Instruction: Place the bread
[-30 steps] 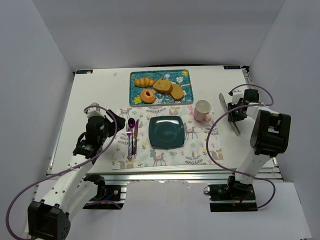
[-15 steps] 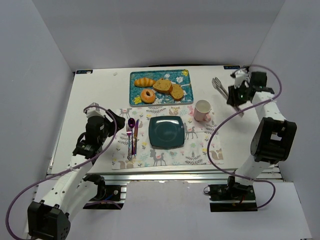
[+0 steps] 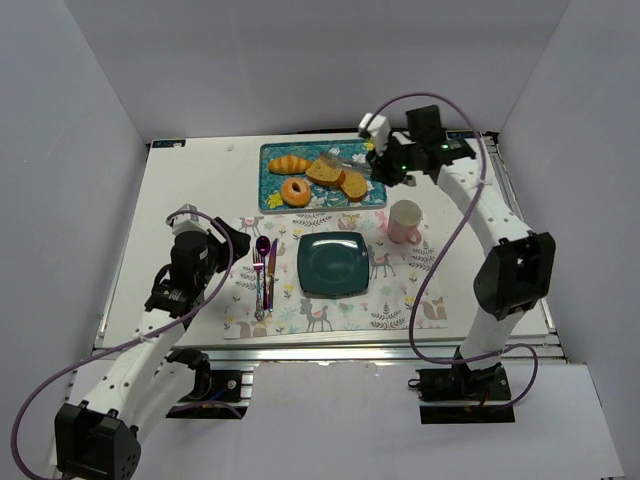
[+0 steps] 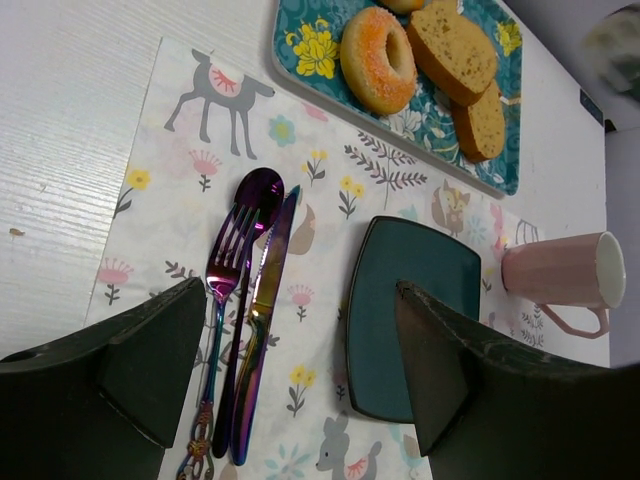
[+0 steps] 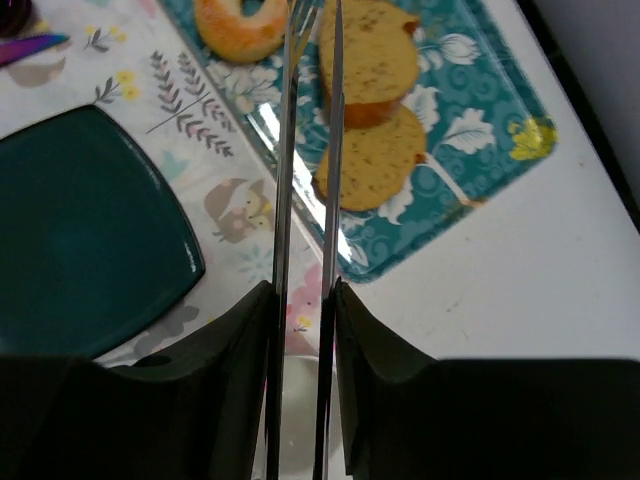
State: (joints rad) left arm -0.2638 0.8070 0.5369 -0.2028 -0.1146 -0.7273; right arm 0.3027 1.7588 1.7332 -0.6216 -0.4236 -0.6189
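The right claw [image 5: 302,300] is closed narrow on a pair of metal tongs [image 5: 283,200], whose two long blades are pressed almost together. In the right wrist view the fork-like tips are seen above the patterned teal tray [image 5: 500,120], between the bread [image 5: 240,25] and the two oval slices [image 5: 372,60]. Whether the tips touch anything cannot be told.

A clear change is noted. One second ago the right arm was held over the right edge of the counter [image 3: 190,190], beyond the pink cup [image 3: 405,220], and half a second ago it was raised toward the far right corner. Now it has been swung across to the right end of the tray. The bread, a small golden ring, has not been moved: it is lying on the near left part of the tray, beside the slices and below the croissant [image 3: 289,164].

From this it is judged that the pick-up is only being approached. The tongs probably must be opened and brought further left before the ring can be taken to the dark plate [image 3: 333,264], which is waiting bare on the placemat [image 3: 400,300].

The left claw [image 4: 300,370] is kept wide open and holds nothing. It is hanging over the left part of the placemat near the purple cutlery [image 4: 245,300], as it was before.

No brand, label or readable writing is found. Only drawn animals and flowers are printed on the placemat.
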